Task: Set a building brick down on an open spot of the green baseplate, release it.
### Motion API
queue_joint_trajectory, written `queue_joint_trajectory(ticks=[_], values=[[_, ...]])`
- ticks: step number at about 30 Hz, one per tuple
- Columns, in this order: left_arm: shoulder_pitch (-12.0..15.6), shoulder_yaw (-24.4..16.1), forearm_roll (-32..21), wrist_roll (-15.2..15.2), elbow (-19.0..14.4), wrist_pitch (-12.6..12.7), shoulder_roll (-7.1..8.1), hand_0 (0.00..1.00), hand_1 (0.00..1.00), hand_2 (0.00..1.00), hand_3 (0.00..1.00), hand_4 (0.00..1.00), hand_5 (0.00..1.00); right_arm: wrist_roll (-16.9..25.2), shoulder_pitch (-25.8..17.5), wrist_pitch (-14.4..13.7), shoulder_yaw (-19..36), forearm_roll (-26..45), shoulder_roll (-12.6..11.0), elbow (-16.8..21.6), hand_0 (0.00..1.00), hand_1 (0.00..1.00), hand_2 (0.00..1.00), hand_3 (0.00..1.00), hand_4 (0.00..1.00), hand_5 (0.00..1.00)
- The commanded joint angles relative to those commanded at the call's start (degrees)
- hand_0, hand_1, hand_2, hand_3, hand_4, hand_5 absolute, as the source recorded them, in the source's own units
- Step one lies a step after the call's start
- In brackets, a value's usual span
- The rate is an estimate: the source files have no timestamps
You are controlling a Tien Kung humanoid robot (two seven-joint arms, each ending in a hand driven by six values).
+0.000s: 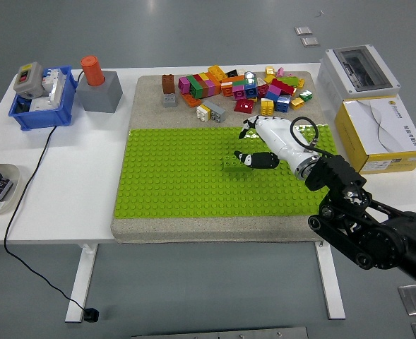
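1. Right hand [264,141]: white, fingers loosely spread, grasping nothing; thumb tip raised above the green brick.
2. Green brick [232,164]: seated on green baseplate [172,183], centre-right.
3. Loose brick pile [239,88]: beyond baseplate's far edge.

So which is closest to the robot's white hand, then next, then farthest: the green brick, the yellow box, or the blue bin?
From the right hand:
1. Green brick, below its fingertips on the baseplate.
2. Yellow box, at the table's right edge.
3. Blue bin, far left corner.
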Motion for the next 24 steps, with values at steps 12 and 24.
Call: queue_joint_trajectory(ticks=[12,24], values=[[1.09,-1.05,1.01,1.28,0.00,1.26,0.56,0.660,0.616,0.608,0.713,0.732,0.196,-6.28,-9.68,-0.28,14.60,-13.53,-10.27,3.85,0.671,0.686,0.734,0.635,0.718,0.116],[1.19,-1.43,1.55,1.51,0.00,1.93,0.26,0.660,0.615,0.605,0.708,0.725,0.201,-9.58,-10.07,5.85,13.16,-15.28,-9.84,4.53,0.720,0.735,0.788,0.637,0.732,0.080]])
